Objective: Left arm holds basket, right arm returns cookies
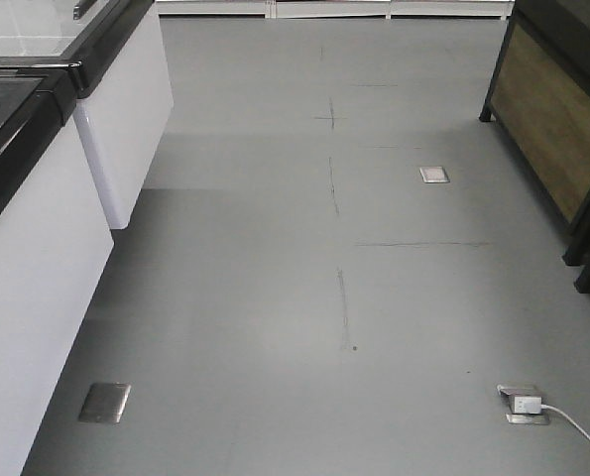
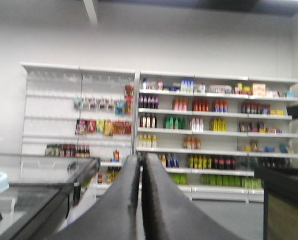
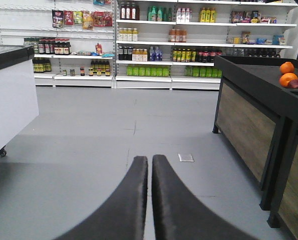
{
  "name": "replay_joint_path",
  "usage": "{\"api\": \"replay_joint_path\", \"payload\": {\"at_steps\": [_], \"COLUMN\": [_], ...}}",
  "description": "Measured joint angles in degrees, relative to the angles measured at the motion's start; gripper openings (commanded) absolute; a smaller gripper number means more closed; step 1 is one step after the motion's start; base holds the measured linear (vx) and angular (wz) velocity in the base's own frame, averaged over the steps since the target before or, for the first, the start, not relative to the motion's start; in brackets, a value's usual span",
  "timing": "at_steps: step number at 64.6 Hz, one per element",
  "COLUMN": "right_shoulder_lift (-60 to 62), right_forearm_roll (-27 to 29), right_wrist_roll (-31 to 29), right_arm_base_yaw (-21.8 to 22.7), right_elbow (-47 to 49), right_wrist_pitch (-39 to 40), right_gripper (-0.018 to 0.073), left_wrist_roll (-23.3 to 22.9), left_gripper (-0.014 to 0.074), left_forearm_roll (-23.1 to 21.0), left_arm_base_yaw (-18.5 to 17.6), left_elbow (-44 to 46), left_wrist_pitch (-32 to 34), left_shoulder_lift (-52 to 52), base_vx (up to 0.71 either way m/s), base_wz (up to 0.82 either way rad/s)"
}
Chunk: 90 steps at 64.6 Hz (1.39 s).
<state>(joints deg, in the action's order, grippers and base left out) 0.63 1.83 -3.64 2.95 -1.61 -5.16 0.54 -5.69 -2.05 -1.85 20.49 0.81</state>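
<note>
Grey floor [image 1: 275,297] fronts stocked shelves [image 3: 164,45]; left pincer [image 2: 141,157] and right pincer [image 3: 150,158] pinched together.

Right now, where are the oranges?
Right wrist view, upper right: the oranges sit on the dark counter to the right of the aisle.

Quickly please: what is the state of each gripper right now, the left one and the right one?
Left black two-finger gripper: closed, holding nothing.
Right black two-finger gripper: closed, only a thin slit left, holding nothing.
</note>
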Motion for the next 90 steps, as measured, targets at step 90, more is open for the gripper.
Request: {"api": "replay_joint_path", "payload": {"at_steps": [90], "right_shoulder_lift": [0.0], "right_forearm_roll": [0.0], "right_wrist_roll": [0.0], "right_arm_base_yaw": [0.0], "right_elbow": [0.0], "right_wrist_pitch": [0.0], "right_gripper": [-0.001], "left_wrist_roll": [-0.13], "left_gripper": [0.0], "left_forearm_roll": [6.12], "left_arm_base_yaw": [0.0], "left_elbow": [61.66], "left_wrist_pitch": [-37.7], "left_shoulder_lift": [-40.23], "base_vx": [0.0], "base_wz": [0.0]}}
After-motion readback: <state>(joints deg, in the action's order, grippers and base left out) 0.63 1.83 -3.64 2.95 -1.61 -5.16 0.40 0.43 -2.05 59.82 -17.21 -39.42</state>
